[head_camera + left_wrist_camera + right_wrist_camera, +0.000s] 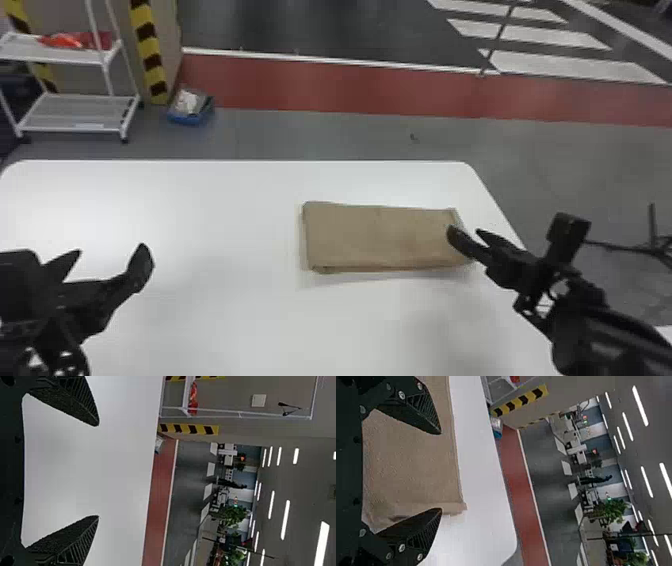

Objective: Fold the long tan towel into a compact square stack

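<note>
The tan towel (380,237) lies flat on the white table as a folded rectangle, longer from left to right than from front to back. My right gripper (462,235) is at the towel's right end, its fingers apart. In the right wrist view the towel (415,463) spreads behind the open right gripper (441,471), with one fingertip by its end edge. My left gripper (112,255) is over the table's left part, well away from the towel. Seen from its own wrist, the left gripper (98,471) stands open with nothing between its fingers.
The white table (200,215) has its far edge and right edge in view, the right one close under my right arm. Beyond it on the floor stand a white shelf rack (75,112) and a blue bin (190,112), next to a striped pillar.
</note>
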Action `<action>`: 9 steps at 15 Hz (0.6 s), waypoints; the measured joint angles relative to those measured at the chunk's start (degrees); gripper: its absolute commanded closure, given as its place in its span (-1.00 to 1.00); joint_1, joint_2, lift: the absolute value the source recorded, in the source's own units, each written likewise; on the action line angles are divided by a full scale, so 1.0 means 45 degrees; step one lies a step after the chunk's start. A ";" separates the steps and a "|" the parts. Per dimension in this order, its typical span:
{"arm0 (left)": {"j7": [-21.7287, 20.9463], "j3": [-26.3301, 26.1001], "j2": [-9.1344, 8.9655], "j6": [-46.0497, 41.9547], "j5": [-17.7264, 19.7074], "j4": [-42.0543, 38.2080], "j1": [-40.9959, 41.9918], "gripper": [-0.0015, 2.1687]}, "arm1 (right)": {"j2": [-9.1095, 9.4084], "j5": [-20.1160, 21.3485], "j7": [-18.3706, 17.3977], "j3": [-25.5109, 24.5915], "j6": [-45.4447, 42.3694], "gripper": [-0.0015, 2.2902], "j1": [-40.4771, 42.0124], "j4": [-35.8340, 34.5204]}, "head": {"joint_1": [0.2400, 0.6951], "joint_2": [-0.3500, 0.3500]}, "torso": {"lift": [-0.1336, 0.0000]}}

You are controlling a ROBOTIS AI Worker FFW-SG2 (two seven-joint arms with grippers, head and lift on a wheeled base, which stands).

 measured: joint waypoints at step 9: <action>-0.0075 0.1093 0.0013 -0.1286 0.0100 -0.0627 0.1035 -0.97 | 0.0950 0.1872 -0.0654 0.4048 -0.2766 0.76 -0.0141 0.1512 | 1.00 0.34 | 0.15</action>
